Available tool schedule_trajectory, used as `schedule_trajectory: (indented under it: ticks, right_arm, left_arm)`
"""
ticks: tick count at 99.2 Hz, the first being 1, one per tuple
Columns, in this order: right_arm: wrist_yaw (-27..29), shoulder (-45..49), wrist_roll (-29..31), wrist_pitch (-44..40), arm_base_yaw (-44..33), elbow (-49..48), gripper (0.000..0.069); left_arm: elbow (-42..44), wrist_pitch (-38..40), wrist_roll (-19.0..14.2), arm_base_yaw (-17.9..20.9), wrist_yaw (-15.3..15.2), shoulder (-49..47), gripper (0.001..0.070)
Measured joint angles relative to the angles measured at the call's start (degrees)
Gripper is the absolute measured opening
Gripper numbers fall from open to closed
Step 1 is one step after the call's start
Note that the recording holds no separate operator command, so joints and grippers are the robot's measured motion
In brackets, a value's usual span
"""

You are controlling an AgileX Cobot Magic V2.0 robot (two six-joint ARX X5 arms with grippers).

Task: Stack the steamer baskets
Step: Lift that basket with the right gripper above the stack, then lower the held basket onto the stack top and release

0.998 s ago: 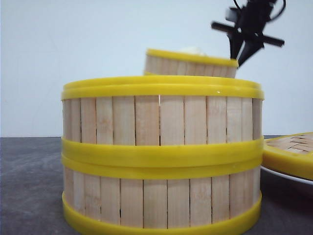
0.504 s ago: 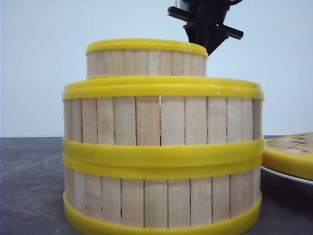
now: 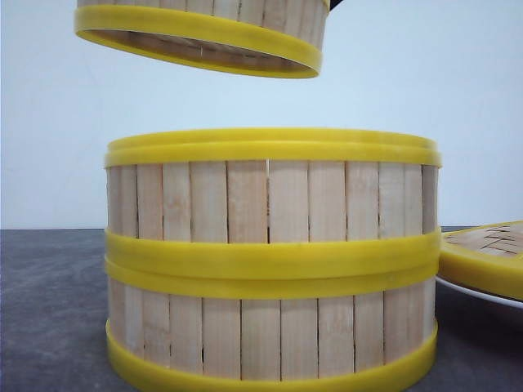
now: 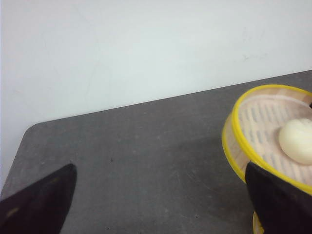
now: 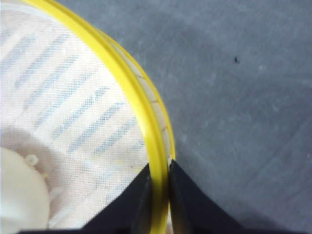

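Note:
Two steamer baskets (image 3: 270, 261) stand stacked close in front of the front camera, pale slats between yellow rims. A third steamer basket (image 3: 204, 33) hangs in the air above them, toward the left, slightly tilted. My right gripper (image 5: 159, 183) is shut on that basket's yellow rim (image 5: 141, 107), one finger inside, one outside. A white bun (image 5: 19, 195) lies inside it. In the left wrist view the raised basket (image 4: 273, 141) with the bun (image 4: 297, 140) shows at one side. My left gripper (image 4: 161, 204) is open over bare table, holding nothing.
A yellow-rimmed woven lid (image 3: 490, 253) rests on a white plate (image 3: 482, 296) at the right of the stack. The grey table (image 4: 146, 146) ends at a rounded corner near a white wall (image 4: 122, 48).
The third basket has risen from behind the stack and moved left, now hanging above it at the top of the front view. The right gripper has gone out of that view's top.

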Motion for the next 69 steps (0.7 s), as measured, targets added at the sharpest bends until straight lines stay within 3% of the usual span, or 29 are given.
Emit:
schedule_trajectory:
  ticks: [28,69]
  right_arm:
    - [1.7,-6.1,-0.9,0.0,-0.2,-18.4,0.0031]
    - [1.0,-6.8,-1.1,-0.1,1.6,-24.3,0.0031]
  left_arm:
    - [0.0,0.0,0.0,0.0,0.0,0.0,0.0666]
    - [0.0,1.9,0.0,0.0,0.0,0.0,0.0666]
